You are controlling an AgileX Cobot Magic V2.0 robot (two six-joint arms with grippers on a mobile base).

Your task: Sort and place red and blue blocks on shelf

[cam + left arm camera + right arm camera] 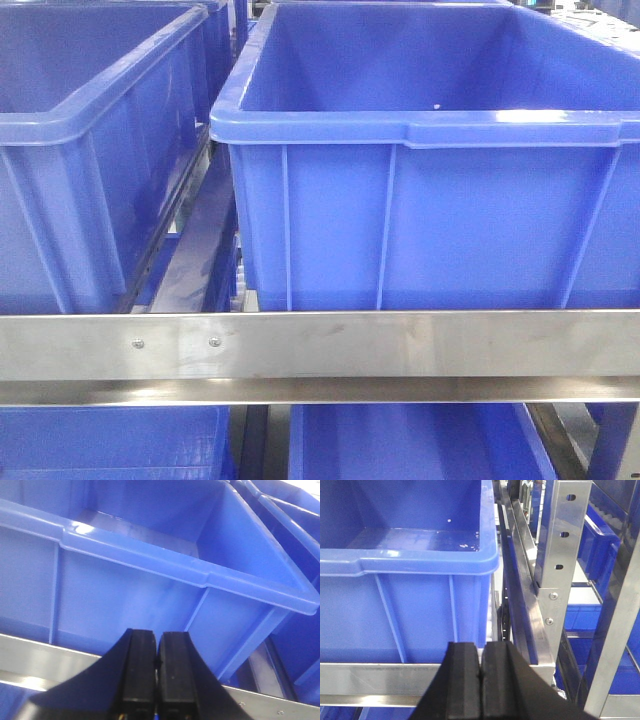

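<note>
On the left, a blue crate point(90, 150) sits on the shelf point(320, 345) beside a larger crate point(430, 180). The left end effector point(157, 672) and right end effector point(481, 680) are both pressed together, empty, near the shelf's front rail. No blocks are visible.

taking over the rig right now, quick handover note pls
Left tool: shut, nothing visible between its pads, low in front of a crate on the shelf.
Right tool: shut, nothing visible in it, in front of the shelf rail below a crate's right corner.
Blocks: neither the red nor the blue one shows in any view, and none shows in the crate interiors that are visible.
Done: nothing can be confirmed.
Left: find both blocks, then sort and place them on the shelf.
</note>
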